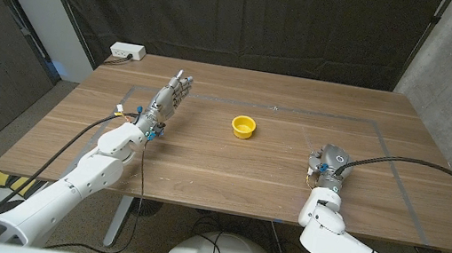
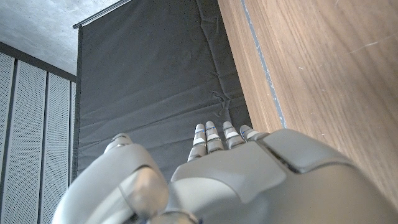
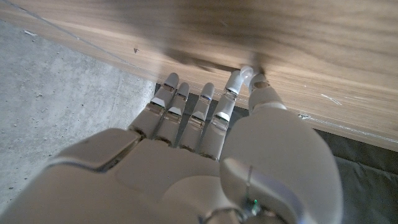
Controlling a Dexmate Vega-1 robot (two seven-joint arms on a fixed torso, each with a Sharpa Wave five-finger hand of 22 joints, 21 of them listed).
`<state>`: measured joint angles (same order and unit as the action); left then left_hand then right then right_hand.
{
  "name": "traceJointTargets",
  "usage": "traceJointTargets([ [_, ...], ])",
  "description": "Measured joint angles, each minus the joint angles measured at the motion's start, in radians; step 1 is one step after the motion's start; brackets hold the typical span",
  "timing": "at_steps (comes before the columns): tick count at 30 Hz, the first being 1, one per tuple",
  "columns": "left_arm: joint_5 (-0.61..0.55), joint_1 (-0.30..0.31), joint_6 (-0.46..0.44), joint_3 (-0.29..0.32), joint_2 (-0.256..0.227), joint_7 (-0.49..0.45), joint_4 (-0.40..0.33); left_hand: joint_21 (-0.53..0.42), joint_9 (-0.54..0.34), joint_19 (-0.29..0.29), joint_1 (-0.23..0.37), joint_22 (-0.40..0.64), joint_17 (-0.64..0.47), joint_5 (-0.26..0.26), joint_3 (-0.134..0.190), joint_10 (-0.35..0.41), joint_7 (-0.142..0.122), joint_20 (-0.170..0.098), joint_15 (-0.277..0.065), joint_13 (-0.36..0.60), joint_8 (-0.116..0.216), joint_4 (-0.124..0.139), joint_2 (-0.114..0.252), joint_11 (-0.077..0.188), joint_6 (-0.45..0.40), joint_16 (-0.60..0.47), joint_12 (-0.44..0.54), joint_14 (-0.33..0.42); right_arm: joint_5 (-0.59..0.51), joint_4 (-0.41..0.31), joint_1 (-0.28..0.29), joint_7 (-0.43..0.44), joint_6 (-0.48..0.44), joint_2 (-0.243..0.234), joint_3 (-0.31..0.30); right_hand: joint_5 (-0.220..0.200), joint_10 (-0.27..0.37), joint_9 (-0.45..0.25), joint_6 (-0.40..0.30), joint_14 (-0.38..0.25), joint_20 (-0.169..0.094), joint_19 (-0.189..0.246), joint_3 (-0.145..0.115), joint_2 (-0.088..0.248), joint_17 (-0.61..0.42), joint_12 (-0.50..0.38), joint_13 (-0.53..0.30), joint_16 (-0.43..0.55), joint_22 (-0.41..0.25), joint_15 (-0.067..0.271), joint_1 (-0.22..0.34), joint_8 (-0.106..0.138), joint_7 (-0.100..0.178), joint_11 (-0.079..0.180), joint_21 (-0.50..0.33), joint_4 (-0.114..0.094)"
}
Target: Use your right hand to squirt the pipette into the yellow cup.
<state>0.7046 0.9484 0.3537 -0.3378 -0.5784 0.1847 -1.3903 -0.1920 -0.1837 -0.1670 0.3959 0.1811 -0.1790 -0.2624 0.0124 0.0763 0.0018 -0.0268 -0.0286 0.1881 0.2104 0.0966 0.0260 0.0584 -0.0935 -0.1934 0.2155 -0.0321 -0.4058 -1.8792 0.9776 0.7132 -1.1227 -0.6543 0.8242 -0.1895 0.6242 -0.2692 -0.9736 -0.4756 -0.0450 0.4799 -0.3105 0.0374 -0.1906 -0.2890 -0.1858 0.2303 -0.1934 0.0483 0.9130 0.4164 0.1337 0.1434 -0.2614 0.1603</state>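
While my arms reach in from the near edge, the wooden table (image 1: 204, 155) carries everything, so I start there: it is marked with faint tape lines that frame a work area, and the yellow cup (image 1: 244, 126) sits inside that frame near the middle, upright with its mouth facing up, which I judge makes it a ready target for a squirt from above.

My left hand (image 1: 170, 98) stands at about nine o'clock from the cup, well apart from it, fingers straight, close together and pointing toward the far edge, holding nothing; I judge it is parked there to stay out of the way, since the job belongs to the other side. From the left wrist view the same hand (image 2: 224, 180) shows its palm side with the fingers extended.

My right hand (image 1: 329, 163) sits at about four o'clock from the cup, also well apart, low over the table with its fingers bent downward. In the right wrist view my fingertips (image 3: 241, 76) reach the wood, thumb and forefinger tips close together, the other fingers side by side. Whether anything is pinched there I cannot tell.

I cannot make out the pipette, the smallest item, in any view; it may lie under my right hand's fingers, hidden.
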Motion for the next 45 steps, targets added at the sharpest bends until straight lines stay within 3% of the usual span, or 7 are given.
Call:
traceJointTargets([
  [12, -0.001, 0.000, -0.006, -0.001, 0.000, -0.007, -0.002, 0.000, 0.000, 0.000, -0.011, 0.003, 0.000, 0.000, 0.000, 0.000, -0.002, 0.000, 0.000, 0.000, 0.000, 0.000, 0.011, 0.000, -0.005, 0.000, 0.000, 0.000, -0.001, 0.014, 0.005, 0.015, 0.015, 0.008, -0.011, 0.000, 0.009, 0.001, -0.013, -0.008, 0.000, 0.000, 0.000, 0.004, 0.000, 0.000, 0.000, 0.000, 0.000, 0.000, 0.004, 0.000, 0.006, 0.002, -0.005, 0.000],
  [28, -0.004, -0.002, -0.018, -0.003, -0.002, -0.014, -0.009, 0.000, 0.000, -0.005, 0.003, 0.003, 0.000, 0.004, -0.004, 0.000, -0.002, 0.006, 0.000, 0.000, 0.000, 0.004, 0.005, 0.000, -0.005, 0.000, 0.000, 0.000, -0.038, -0.056, 0.027, 0.046, 0.040, -0.015, -0.049, 0.000, 0.009, 0.005, -0.009, -0.012, 0.000, 0.000, 0.000, -0.001, 0.000, 0.000, 0.000, -0.007, 0.000, -0.002, 0.009, 0.000, 0.002, 0.002, -0.005, 0.000],
  [39, -0.008, 0.012, -0.027, 0.000, -0.015, -0.030, -0.043, 0.000, 0.000, -0.005, -0.006, 0.003, 0.000, 0.004, -0.004, 0.000, -0.002, 0.006, 0.000, 0.000, -0.004, 0.004, 0.014, 0.000, -0.005, 0.000, -0.006, 0.000, -0.088, -0.122, 0.043, 0.043, 0.071, -0.060, -0.060, 0.000, 0.009, 0.005, -0.007, -0.012, 0.000, 0.000, 0.000, 0.003, 0.000, 0.000, 0.000, -0.007, 0.000, -0.002, 0.013, 0.000, 0.000, 0.002, -0.005, 0.000],
  [45, -0.015, 0.018, -0.032, 0.002, -0.023, -0.047, -0.064, 0.000, 0.000, -0.005, -0.006, 0.003, 0.000, 0.004, -0.004, 0.000, -0.002, 0.006, 0.000, 0.000, -0.004, 0.004, 0.014, 0.000, -0.005, 0.000, -0.006, 0.000, -0.127, -0.197, 0.071, 0.031, 0.094, -0.117, -0.082, 0.000, 0.009, 0.005, -0.003, -0.012, 0.000, 0.000, 0.005, 0.003, 0.000, 0.004, 0.000, -0.012, 0.000, -0.002, 0.013, 0.000, 0.004, 0.001, -0.005, -0.005],
])
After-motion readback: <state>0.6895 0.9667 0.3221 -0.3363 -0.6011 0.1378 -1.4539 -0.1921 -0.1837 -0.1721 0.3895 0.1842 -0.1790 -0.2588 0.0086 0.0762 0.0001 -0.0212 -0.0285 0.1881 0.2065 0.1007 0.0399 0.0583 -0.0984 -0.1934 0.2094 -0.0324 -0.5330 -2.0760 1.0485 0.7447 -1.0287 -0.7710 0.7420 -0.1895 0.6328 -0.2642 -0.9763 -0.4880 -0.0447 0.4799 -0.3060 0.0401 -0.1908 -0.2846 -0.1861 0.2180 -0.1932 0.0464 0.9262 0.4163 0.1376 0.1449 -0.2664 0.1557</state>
